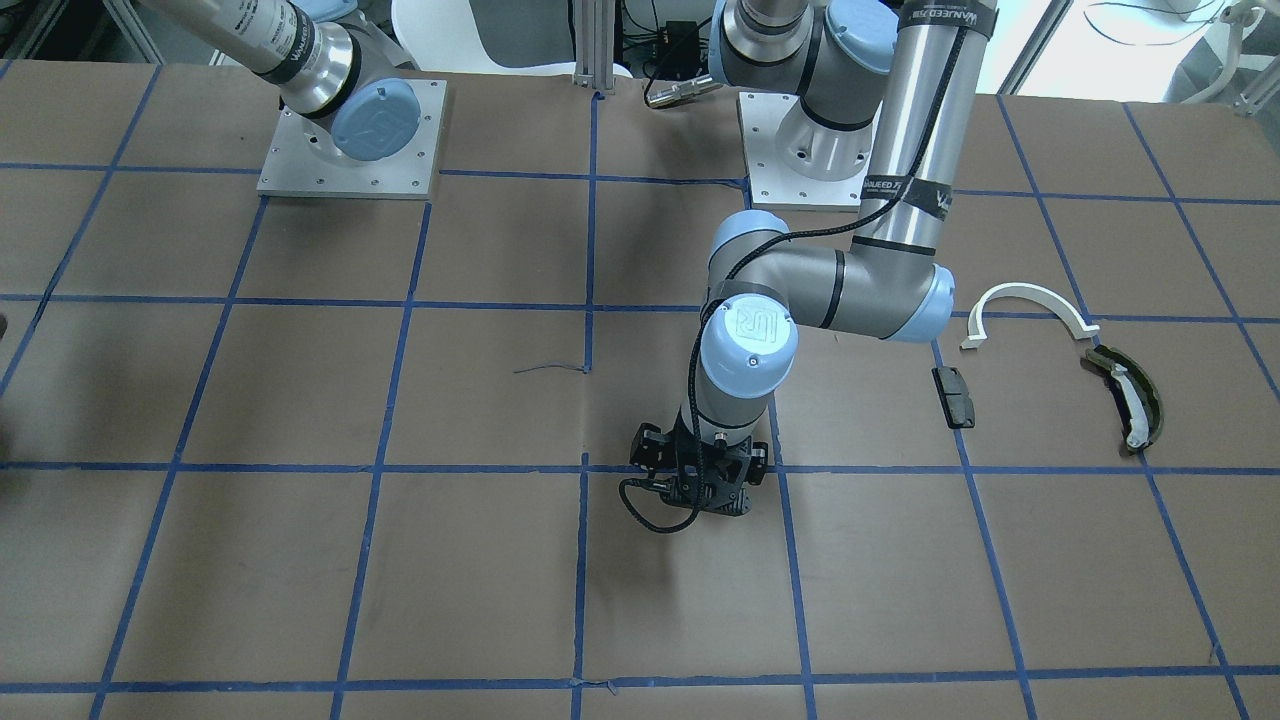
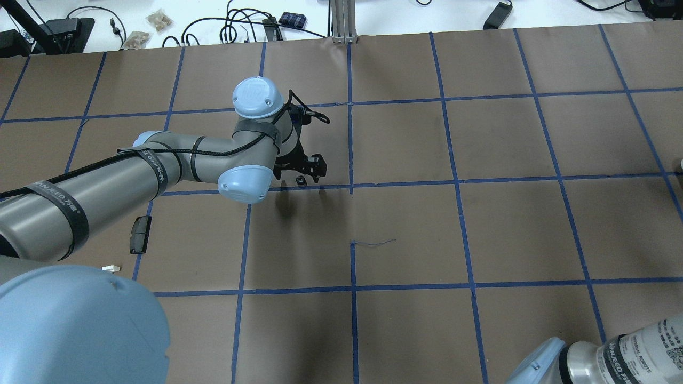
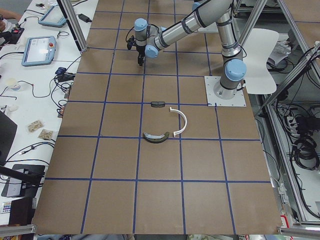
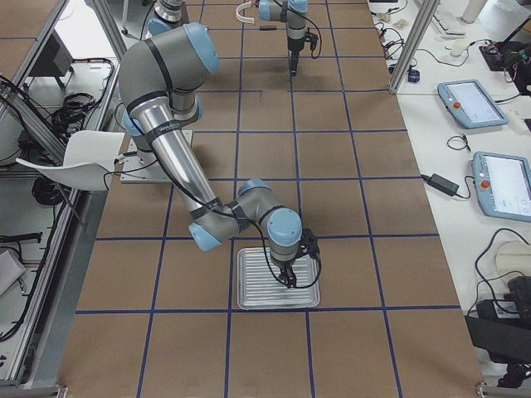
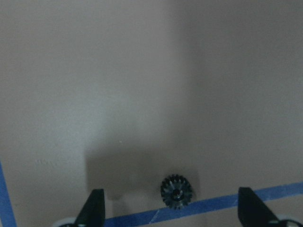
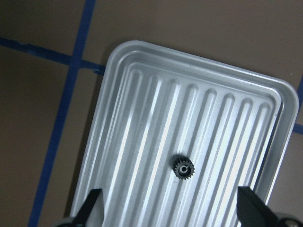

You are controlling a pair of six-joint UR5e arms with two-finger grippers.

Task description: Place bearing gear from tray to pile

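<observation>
A small dark bearing gear (image 6: 182,169) lies on the ribbed metal tray (image 6: 142,118). My right gripper (image 6: 169,193) hovers open just above it, the gear between the fingers. A second dark gear (image 5: 176,191) lies on the brown table by a blue tape line, also in the overhead view (image 2: 301,182). My left gripper (image 5: 171,201) is open over it, empty. The pile lies apart from this gear: a white half-ring (image 1: 1030,305), an olive curved piece (image 1: 1130,400) and a dark block (image 1: 953,397).
The tray (image 4: 249,278) sits near the table's right end, far from the pile. The left arm's elbow (image 1: 850,290) hangs over the table between its base and the pile. Blue tape lines grid the brown surface.
</observation>
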